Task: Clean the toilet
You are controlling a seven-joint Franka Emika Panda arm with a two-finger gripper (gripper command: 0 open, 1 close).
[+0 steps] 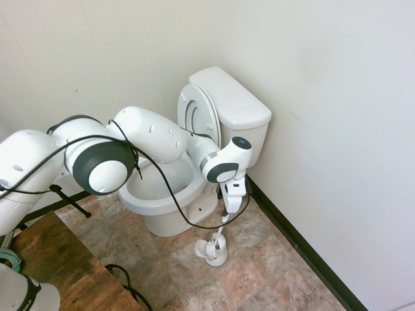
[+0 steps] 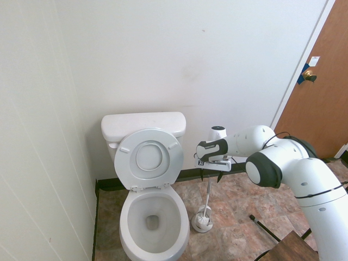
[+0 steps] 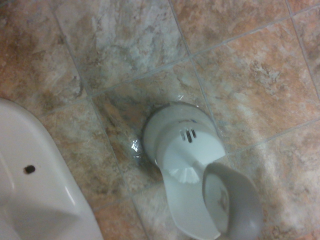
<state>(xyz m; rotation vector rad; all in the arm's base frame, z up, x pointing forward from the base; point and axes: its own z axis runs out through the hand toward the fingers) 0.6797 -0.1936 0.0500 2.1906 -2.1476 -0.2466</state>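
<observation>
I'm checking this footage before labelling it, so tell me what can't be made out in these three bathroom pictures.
- First exterior view: the arm covers much of the toilet bowl's inside.
- First exterior view: the gripper is small, so whether its jaws touch the toilet brush handle is unclear.
- Wrist view: the brush head is hidden inside the brush holder; the handle top is blurred.
- Second exterior view: the door is cut off by the edge.

brush (image 2: 207, 193) upright in holder (image 2: 202, 222) | tiled floor (image 2: 239, 223) | wooden door (image 2: 321, 98), brass knob (image 2: 309, 74)
</observation>
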